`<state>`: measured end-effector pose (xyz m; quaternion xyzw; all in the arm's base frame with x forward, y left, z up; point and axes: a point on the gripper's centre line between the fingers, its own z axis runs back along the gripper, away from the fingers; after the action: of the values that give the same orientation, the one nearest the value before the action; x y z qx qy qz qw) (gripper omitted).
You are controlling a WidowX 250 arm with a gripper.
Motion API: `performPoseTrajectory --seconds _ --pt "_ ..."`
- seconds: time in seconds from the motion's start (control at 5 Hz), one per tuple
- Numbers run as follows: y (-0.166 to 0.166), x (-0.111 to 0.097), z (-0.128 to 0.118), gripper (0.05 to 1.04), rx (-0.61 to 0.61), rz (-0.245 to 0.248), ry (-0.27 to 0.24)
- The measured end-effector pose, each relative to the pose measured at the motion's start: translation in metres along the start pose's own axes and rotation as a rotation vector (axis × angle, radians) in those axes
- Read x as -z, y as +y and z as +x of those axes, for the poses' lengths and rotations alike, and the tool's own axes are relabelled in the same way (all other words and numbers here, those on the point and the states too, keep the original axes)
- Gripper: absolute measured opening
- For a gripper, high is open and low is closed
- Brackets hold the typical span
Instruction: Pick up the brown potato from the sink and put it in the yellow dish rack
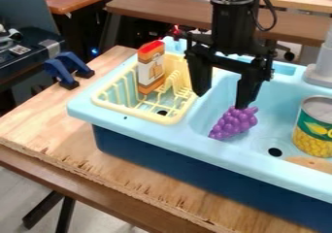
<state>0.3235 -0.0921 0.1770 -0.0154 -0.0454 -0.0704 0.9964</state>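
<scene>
The black gripper [222, 99] hangs over the light blue sink [224, 93], its two fingers spread wide apart. A bunch of purple grapes [234, 123] lies in the basin just below it; the right fingertip overlaps the top of the bunch, and I cannot tell if they touch. Nothing is seen held between the fingers. To the left, an orange and white box with a red top [151, 67] stands upright in a yellow dish rack [133, 112]. On the right, a can with a green and yellow label [315, 126] stands in the basin.
The sink unit rests on a wooden table [84, 152]. A blue clamp [67, 68] grips the table's back left edge. A grey faucet base [320, 74] rises at the sink's back right. A tan object [311, 163] lies in the basin near the front rim. Benches stand behind.
</scene>
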Motion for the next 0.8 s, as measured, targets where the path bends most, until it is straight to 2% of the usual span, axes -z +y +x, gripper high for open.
performPoseTrajectory --seconds 0.2,0.4,0.6,0.8 --pt "-0.001 0.011 -0.001 1.002 0.006 0.004 0.037" --pt "-0.013 0.015 0.004 1.002 0.091 0.046 0.032" --pt "-0.027 0.015 0.006 1.002 0.160 0.027 0.005" --pt "-0.043 0.016 0.011 1.002 0.239 0.004 -0.049"
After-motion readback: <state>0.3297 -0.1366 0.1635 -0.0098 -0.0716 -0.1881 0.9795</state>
